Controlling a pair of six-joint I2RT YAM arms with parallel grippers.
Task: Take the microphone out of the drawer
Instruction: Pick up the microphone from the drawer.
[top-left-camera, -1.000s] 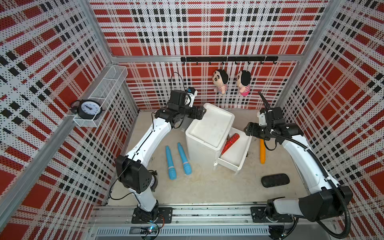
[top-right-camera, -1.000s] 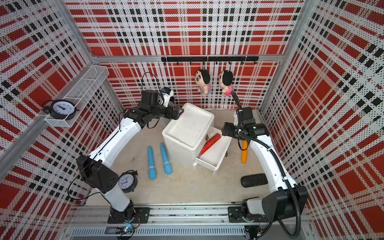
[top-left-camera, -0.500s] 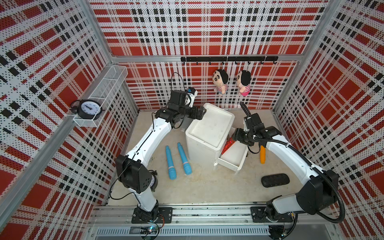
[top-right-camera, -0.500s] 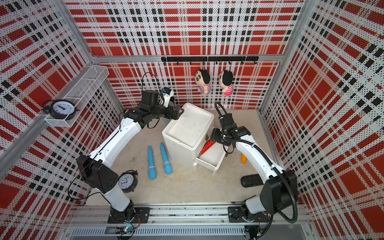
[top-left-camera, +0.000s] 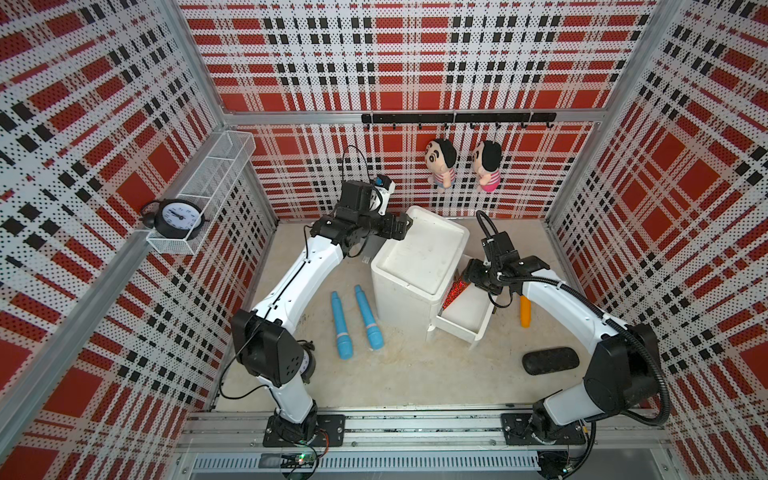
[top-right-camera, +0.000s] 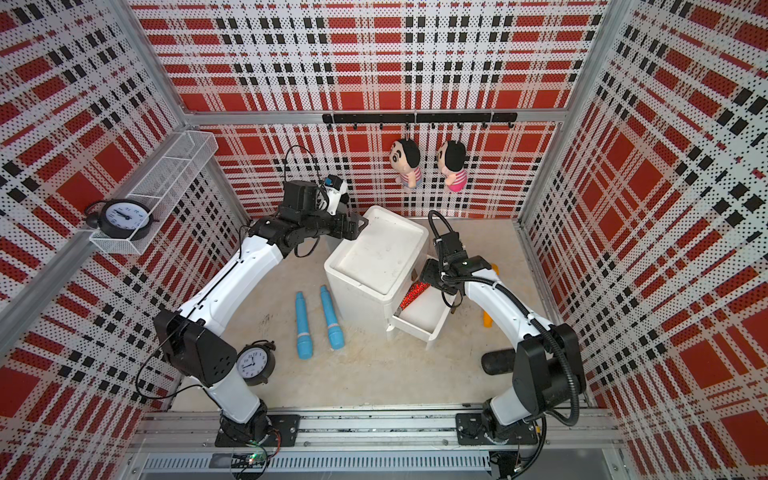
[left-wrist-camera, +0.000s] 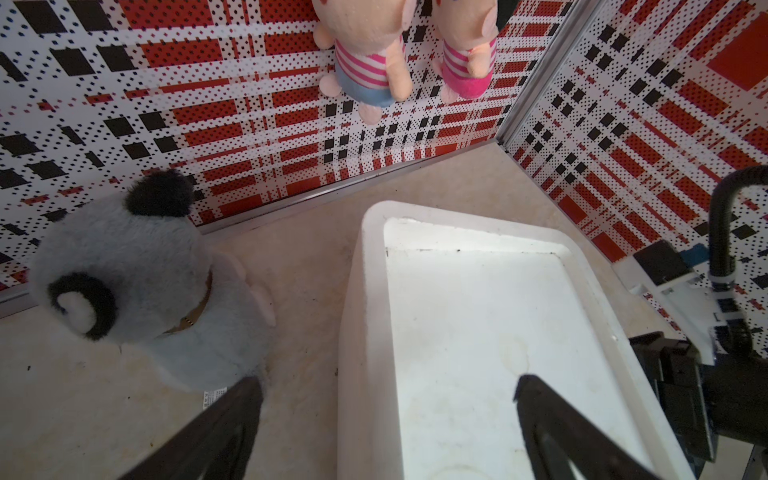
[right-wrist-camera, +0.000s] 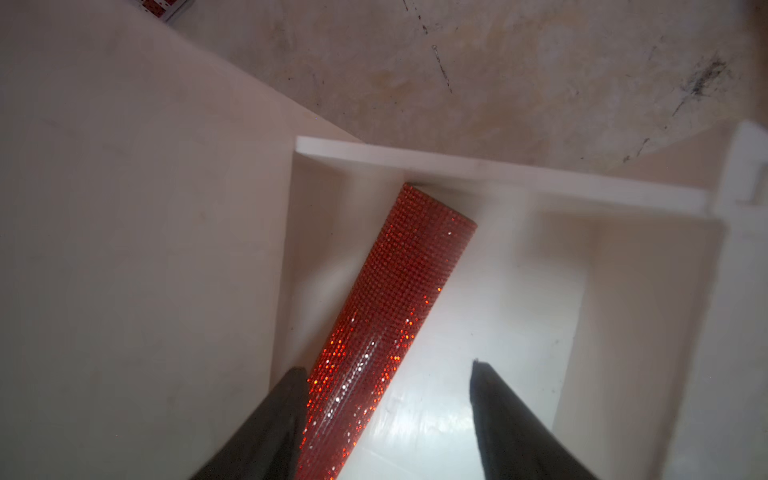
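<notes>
While both top views hide the far end of the glittering red cylindrical microphone under the right gripper, its wrist view shows it lying slantwise in the open white plastic drawer, jaws spread astride it, unclosed; the left gripper gapes above the white cabinet.

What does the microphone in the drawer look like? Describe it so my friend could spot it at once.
Find the white cabinet in the middle of the floor; its drawer is pulled open. Inside lies the microphone. It alone is red and glittery, while the two blue microphones lie out on the floor.
</notes>
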